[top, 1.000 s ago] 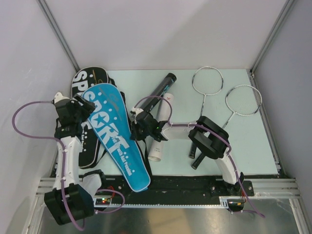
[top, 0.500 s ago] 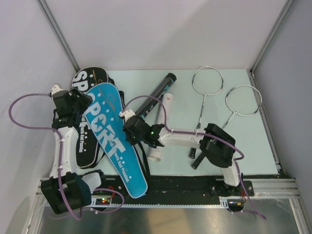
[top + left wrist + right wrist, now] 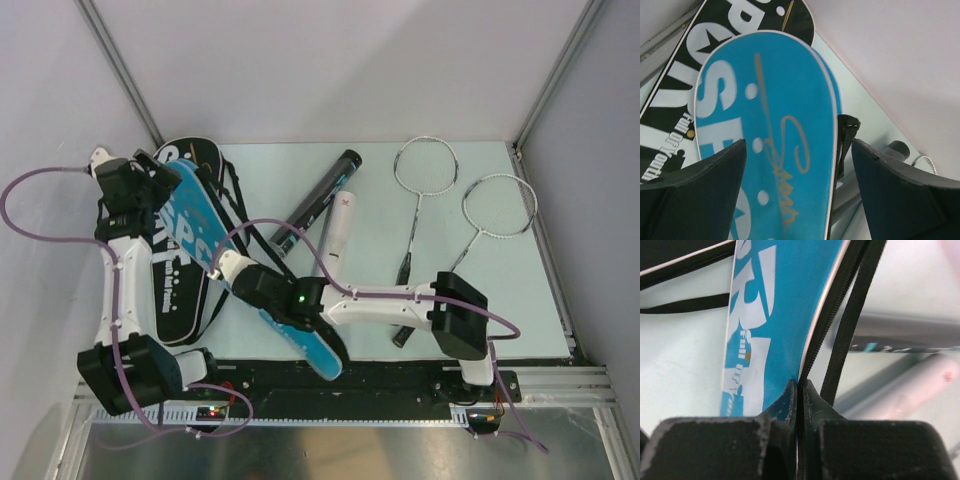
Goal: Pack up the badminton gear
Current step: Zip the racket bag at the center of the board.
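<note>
The blue "SPORT" racket cover lies slanted over the black cover at the left. My right gripper is shut on the blue cover's zipper edge. The fingers are pressed together on the zip beside a black strap. My left gripper hangs open over the blue cover's wide end, one jaw on each side, not touching. A black tube and a white tube lie mid-table. Two silver rackets lie at the right.
White walls with metal corner posts close in the mat on three sides. The black rail with the arm bases runs along the near edge. Purple cables loop off both arms.
My right gripper has closed on the blue cover's edge and moved left and nearer, swinging the cover's narrow end to the right. My left gripper has moved further back and opened wider.
</note>
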